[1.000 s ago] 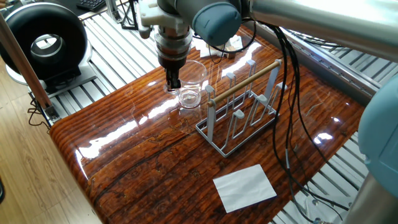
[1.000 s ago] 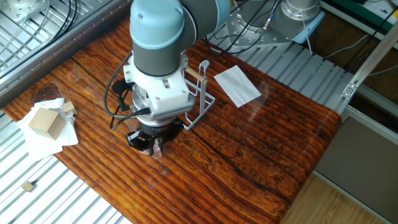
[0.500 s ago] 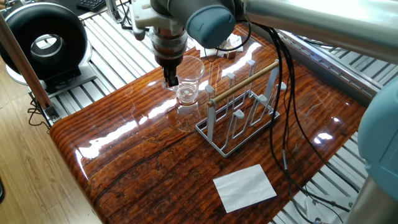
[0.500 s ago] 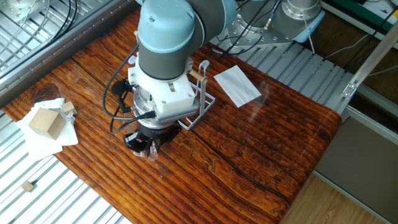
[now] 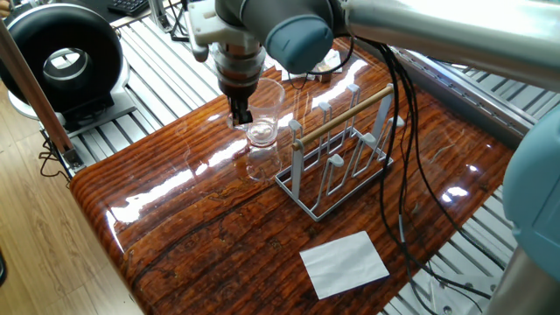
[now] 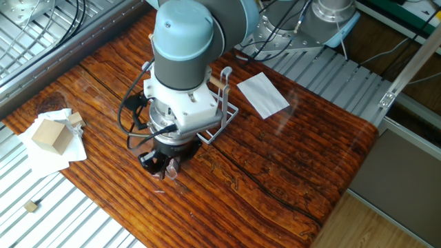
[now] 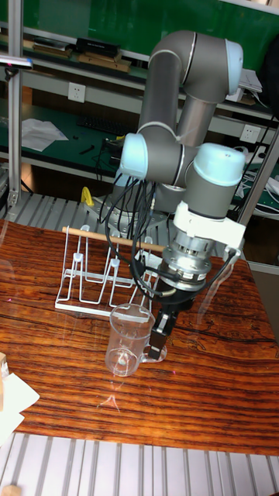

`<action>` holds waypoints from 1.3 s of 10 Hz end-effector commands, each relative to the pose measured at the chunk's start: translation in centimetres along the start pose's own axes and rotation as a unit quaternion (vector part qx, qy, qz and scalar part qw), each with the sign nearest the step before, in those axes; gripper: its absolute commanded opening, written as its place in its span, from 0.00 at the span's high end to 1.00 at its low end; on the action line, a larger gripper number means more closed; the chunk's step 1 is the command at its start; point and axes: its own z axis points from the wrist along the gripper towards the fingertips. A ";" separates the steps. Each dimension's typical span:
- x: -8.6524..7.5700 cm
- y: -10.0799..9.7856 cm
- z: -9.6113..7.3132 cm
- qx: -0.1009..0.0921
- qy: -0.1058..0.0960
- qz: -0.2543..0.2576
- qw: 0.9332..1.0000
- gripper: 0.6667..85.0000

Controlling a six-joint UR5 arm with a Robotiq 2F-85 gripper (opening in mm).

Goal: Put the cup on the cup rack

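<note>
Clearly the fingers [image 7: 160, 335] open at the handle of the cup [image 7: 127, 339], upright on the bench [image 5: 210, 236], leaving its mouth free for the cup rack [image 5: 339, 157].

On the bench [image 5: 175, 254] the cup rack [image 5: 341, 162] stands near the middle. The cup [image 7: 130, 339] stands upright just beside the rack, on the bench, its handle at the tool [image 7: 160, 335]. A paper sheet [image 5: 344, 262] lies apart from the rack.
</note>
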 end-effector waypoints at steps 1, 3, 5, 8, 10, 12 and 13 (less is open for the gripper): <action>-0.4 0.2 0.9 0.000 -0.014 -0.015 1.000 0.51; -0.7 0.1 1.1 0.001 -0.018 -0.025 1.000 0.37; -0.7 0.1 1.1 0.001 -0.018 -0.028 0.999 0.34; -0.8 0.2 0.6 -0.003 -0.011 -0.025 1.000 0.33; -1.0 0.3 0.0 -0.006 -0.004 -0.019 1.000 0.32; -1.3 0.5 -0.9 -0.009 0.006 -0.014 1.000 0.32; -1.2 0.3 -1.4 -0.005 0.017 -0.015 1.000 0.32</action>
